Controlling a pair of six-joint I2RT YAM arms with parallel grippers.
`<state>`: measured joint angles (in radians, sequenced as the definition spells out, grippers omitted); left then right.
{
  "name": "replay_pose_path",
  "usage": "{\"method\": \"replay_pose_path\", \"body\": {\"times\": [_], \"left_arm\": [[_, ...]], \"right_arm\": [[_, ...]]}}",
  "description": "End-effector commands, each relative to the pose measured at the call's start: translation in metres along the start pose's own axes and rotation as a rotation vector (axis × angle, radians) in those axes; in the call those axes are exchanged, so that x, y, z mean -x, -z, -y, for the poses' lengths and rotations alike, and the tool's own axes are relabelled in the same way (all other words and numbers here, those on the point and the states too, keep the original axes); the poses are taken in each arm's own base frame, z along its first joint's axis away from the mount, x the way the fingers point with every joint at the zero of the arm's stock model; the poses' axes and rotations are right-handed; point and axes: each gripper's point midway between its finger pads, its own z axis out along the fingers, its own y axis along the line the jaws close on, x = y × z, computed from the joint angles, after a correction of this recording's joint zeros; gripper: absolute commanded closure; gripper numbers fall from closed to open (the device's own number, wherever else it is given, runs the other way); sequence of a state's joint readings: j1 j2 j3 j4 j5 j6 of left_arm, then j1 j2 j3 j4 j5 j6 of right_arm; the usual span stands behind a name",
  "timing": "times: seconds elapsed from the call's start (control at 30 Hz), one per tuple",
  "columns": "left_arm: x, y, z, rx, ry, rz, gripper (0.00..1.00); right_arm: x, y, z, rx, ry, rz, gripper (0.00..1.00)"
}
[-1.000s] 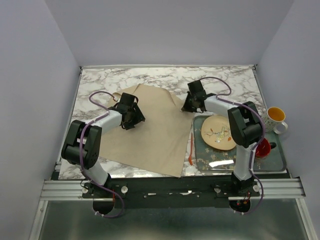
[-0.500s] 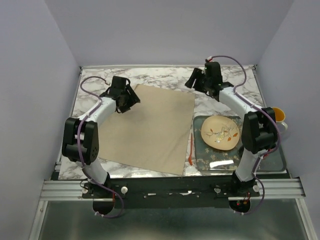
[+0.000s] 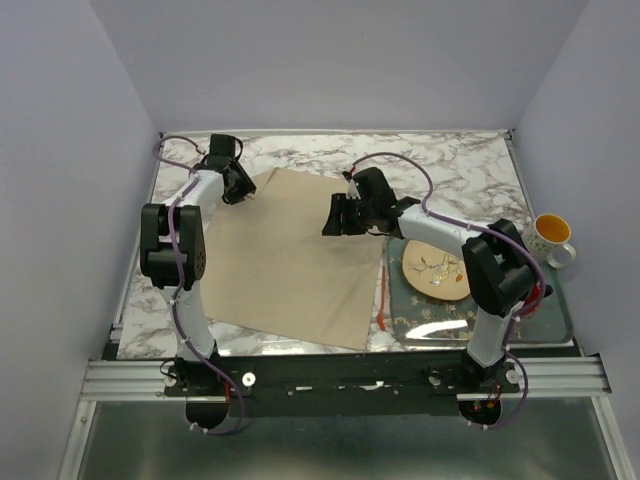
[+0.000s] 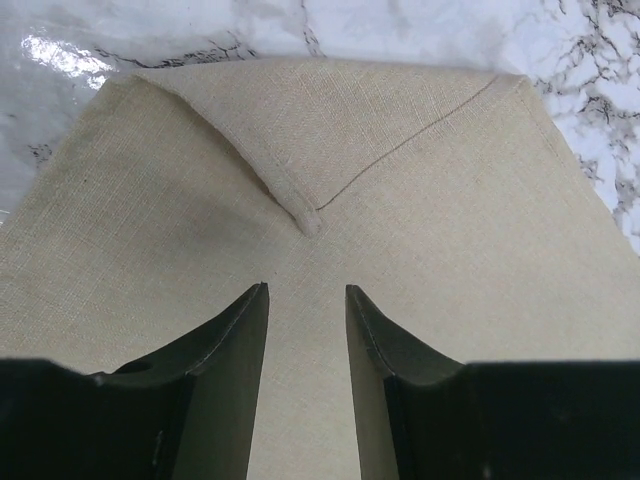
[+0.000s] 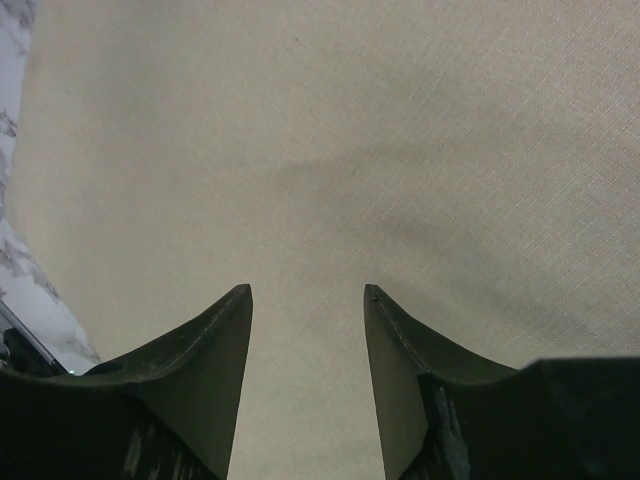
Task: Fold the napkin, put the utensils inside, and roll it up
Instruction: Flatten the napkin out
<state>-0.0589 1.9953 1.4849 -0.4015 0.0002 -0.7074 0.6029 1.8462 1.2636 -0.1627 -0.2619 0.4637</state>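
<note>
I see the napkin lying spread on the marble surface, its far left corner turned over onto itself. My left gripper hangs over that turned corner, jaws a narrow gap apart, nothing between them. My right gripper is over the napkin's far right part, jaws wider, empty too. The orange utensil lies just beside the napkin's right edge, along the tray.

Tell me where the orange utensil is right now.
In the top view, the orange utensil lies right of centre, in the narrow gap between the napkin and the left rim of the tray holding the plate.
</note>
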Motion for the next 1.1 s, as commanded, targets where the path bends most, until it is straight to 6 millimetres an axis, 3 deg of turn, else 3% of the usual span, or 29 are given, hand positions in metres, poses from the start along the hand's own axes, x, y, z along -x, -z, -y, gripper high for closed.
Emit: {"method": "replay_pose_path", "body": {"times": [0.0,0.07,0.1,0.37,0.8,0.9,1.07], "left_arm": [[0.019,-0.005,-0.009,0.016,0.006,0.034,0.53],[0.017,-0.012,-0.019,0.022,0.057,0.023,0.52],[0.029,-0.015,-0.027,0.017,0.087,0.055,0.51],[0.032,-0.039,-0.009,-0.127,0.112,0.016,0.47],[0.031,-0.049,0.002,-0.190,0.197,0.002,0.46],[0.032,-0.055,0.001,-0.207,0.242,-0.007,0.50],[0.043,-0.055,0.005,-0.256,0.296,0.014,0.71]], "right_arm": [[-0.024,-0.014,0.003,0.036,-0.041,-0.060,0.44],[-0.030,-0.014,0.005,0.036,-0.047,-0.073,0.43],[-0.032,-0.014,0.004,0.045,-0.049,-0.076,0.43],[-0.042,-0.015,0.004,0.074,-0.049,-0.091,0.43],[-0.043,-0.018,0.003,0.083,-0.047,-0.100,0.44],[-0.049,-0.021,0.007,0.075,-0.060,-0.118,0.50],[-0.059,-0.022,0.012,0.068,-0.064,-0.142,0.59]]}}
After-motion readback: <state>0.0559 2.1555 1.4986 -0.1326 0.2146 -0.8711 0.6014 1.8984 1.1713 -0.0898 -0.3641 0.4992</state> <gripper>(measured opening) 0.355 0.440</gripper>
